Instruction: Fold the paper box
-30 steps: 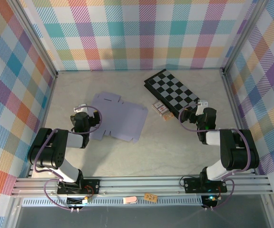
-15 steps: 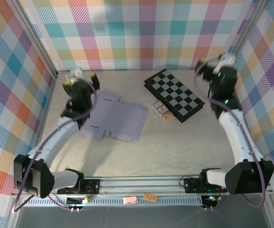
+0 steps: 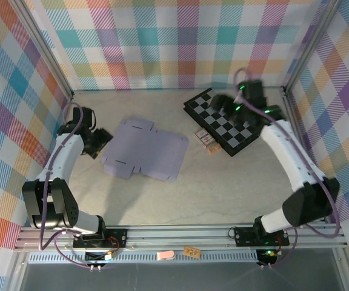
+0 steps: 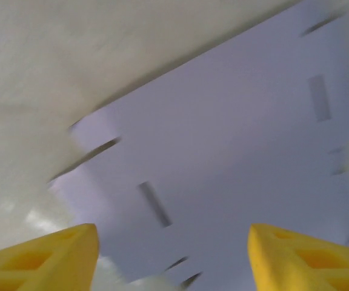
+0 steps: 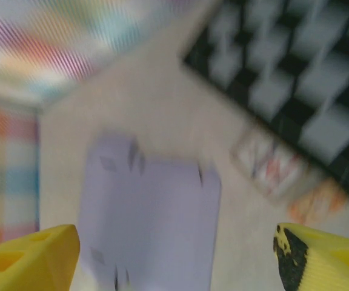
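Observation:
The paper box [image 3: 145, 155] lies flat on the table as a pale lavender die-cut sheet with slots and flaps. My left gripper [image 3: 97, 141] hovers at the sheet's left edge. In the left wrist view the sheet [image 4: 223, 151] spreads below the open left gripper [image 4: 171, 245], whose yellow fingertips [image 4: 47, 257] hold nothing. My right gripper [image 3: 221, 102] hangs blurred over the checkerboard at the back right. Its wrist view looks down past the open right gripper [image 5: 174, 248] at the distant sheet [image 5: 150, 212].
A black-and-white checkerboard [image 3: 223, 120] lies at the back right, also seen as the checkerboard [image 5: 295, 79] in the right wrist view. Small patterned card packs [image 3: 205, 140] sit between it and the sheet. Plaid walls enclose the table on three sides.
The left arm swung from above the sheet's back left corner down to its left edge. The right arm swept from the far right corner leftwards over the checkerboard. The sheet stayed put.

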`<action>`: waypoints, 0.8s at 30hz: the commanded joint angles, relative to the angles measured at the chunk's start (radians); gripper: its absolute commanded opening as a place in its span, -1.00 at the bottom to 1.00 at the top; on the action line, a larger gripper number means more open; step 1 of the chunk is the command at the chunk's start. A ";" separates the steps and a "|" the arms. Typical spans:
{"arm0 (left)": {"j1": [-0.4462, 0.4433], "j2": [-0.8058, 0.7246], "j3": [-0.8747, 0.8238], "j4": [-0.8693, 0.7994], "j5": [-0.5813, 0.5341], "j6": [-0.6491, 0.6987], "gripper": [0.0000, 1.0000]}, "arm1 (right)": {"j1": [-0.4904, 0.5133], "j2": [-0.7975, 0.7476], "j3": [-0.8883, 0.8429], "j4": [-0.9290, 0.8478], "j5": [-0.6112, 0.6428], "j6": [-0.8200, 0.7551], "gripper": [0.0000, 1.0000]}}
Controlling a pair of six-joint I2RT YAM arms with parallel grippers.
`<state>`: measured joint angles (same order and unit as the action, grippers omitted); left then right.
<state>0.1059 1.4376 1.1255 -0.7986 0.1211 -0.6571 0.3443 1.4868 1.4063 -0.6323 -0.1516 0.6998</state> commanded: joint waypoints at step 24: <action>0.163 0.194 -0.048 0.185 0.154 0.197 0.02 | 0.173 0.328 -0.119 0.116 -0.355 0.137 0.50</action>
<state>0.2466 1.6020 1.0389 -0.6758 0.2417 -0.4801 0.5095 1.7905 1.2476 -0.5308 -0.4660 0.8310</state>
